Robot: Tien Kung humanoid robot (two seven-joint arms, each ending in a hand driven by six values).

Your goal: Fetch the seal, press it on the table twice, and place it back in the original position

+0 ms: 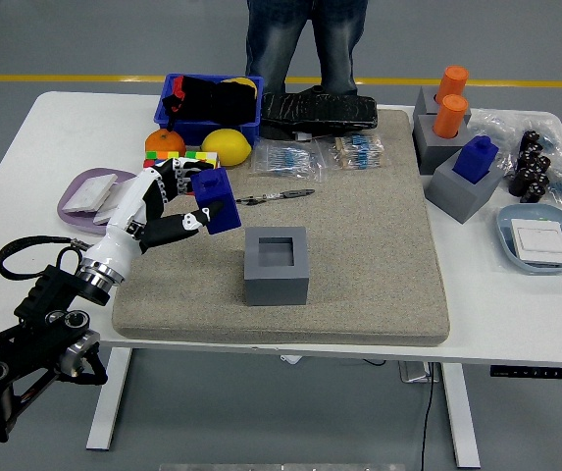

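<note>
My left hand (pixel 178 203) is shut on a blue seal (pixel 217 199) and holds it above the beige mat (pixel 359 255), up and left of the empty grey holder block (pixel 277 265). The arm comes in from the lower left. My right arm is out of view.
Two colour cubes (pixel 168 162), an orange (pixel 164 142), a lemon (pixel 226 146) and a blue bin (pixel 212 106) lie behind the hand. A purple plate (pixel 84 201) is at left. A pen (pixel 276 196) lies on the mat. Grey holders with a blue seal (pixel 476 160) and orange seals (pixel 450 103) stand at right. A person's legs (pixel 305 44) stand beyond the table.
</note>
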